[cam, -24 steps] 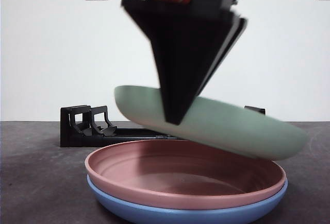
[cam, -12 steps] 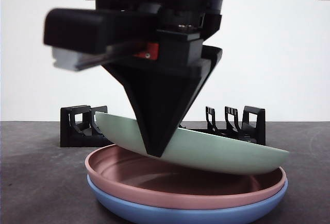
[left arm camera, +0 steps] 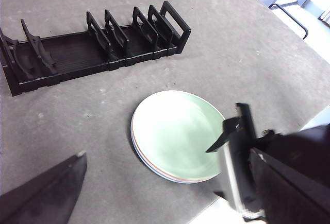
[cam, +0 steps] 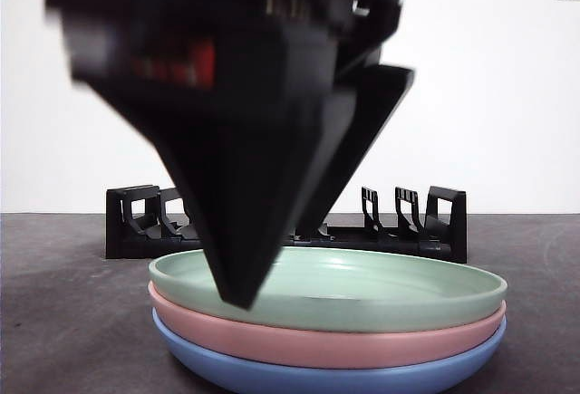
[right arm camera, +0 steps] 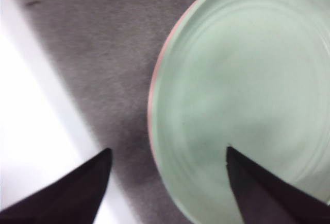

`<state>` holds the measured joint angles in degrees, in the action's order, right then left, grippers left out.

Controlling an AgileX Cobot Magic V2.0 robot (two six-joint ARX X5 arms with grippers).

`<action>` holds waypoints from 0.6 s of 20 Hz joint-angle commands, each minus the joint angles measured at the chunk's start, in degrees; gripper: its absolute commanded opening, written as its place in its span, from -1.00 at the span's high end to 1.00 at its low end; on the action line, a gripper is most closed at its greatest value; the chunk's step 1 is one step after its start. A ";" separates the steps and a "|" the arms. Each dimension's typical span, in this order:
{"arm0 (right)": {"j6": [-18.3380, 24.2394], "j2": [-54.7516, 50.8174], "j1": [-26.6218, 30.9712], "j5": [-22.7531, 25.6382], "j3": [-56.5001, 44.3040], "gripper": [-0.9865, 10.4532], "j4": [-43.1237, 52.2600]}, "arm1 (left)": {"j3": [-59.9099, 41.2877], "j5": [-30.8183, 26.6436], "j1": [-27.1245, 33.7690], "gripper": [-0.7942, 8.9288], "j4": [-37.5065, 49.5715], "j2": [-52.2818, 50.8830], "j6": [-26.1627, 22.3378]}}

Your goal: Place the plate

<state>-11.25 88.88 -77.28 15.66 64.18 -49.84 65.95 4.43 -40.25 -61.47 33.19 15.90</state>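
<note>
The green plate [cam: 362,285] is lying flat and nested on the pink plate [cam: 299,340], which is sitting in the blue plate [cam: 317,374], so the stack is standing squarely on the bench in front of the black dish rack [cam: 408,226], presumably to keep the plates together. Your right gripper [right arm camera: 167,175] is hanging just over the green plate's near rim with its jaws spread and gripping nothing. Your left gripper [left arm camera: 170,177] is waiting high above, jaws parted, empty.
</note>
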 commanded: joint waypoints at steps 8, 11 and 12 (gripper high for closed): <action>-11.41 -21.79 4.24 -3.52 3.76 -0.03 0.04 | 1.14 -0.17 -0.26 -0.19 1.46 0.11 -0.46; -12.04 -30.40 9.22 -3.67 3.76 -0.03 -0.81 | 1.14 -0.15 -0.26 -0.19 2.62 0.11 -1.57; -12.11 -33.51 11.04 -3.69 3.76 -0.03 -1.40 | 1.14 -0.15 -0.26 -0.19 2.99 0.11 -1.79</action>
<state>-22.41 54.83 -65.45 11.99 66.83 -51.35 65.95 4.43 -40.25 -59.33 33.19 15.20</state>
